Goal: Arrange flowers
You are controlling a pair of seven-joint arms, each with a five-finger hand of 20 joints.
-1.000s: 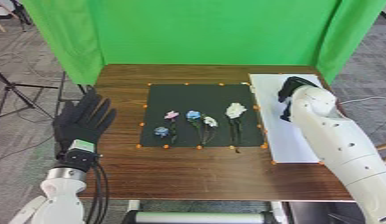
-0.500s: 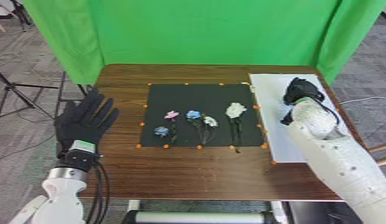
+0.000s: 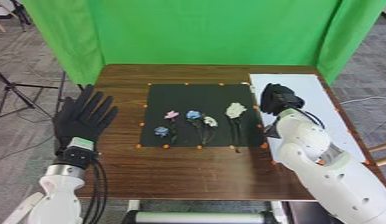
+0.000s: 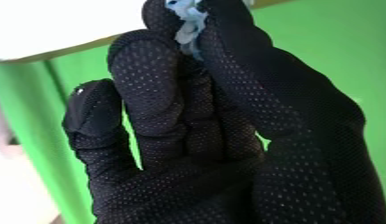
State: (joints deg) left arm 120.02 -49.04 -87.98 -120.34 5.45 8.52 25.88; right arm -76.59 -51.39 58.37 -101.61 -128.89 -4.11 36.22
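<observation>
So the right hand [image 3: 280,98] has slid left over the last second, off the middle of the white sheet [image 3: 324,107] and over to the edge by the dark mat [image 3: 189,95]. Its fingers have a pale blue bloom [image 4: 188,30] pinched against the thumb, which shows in the right wrist view. My guess is it's bringing one more flower over to the row, with lowering and letting go still to come.

The row itself hasn't budged: small blue flower [image 3: 161,131], pink flower [image 3: 172,115], blue flower [image 3: 194,114], small white flower [image 3: 210,121] and big white flower [image 3: 235,110], all mid-frame. I'd watch for the hand brushing that big white one. The left hand [image 3: 78,122] is parked at the left of the head view, fingers straight and empty.
</observation>
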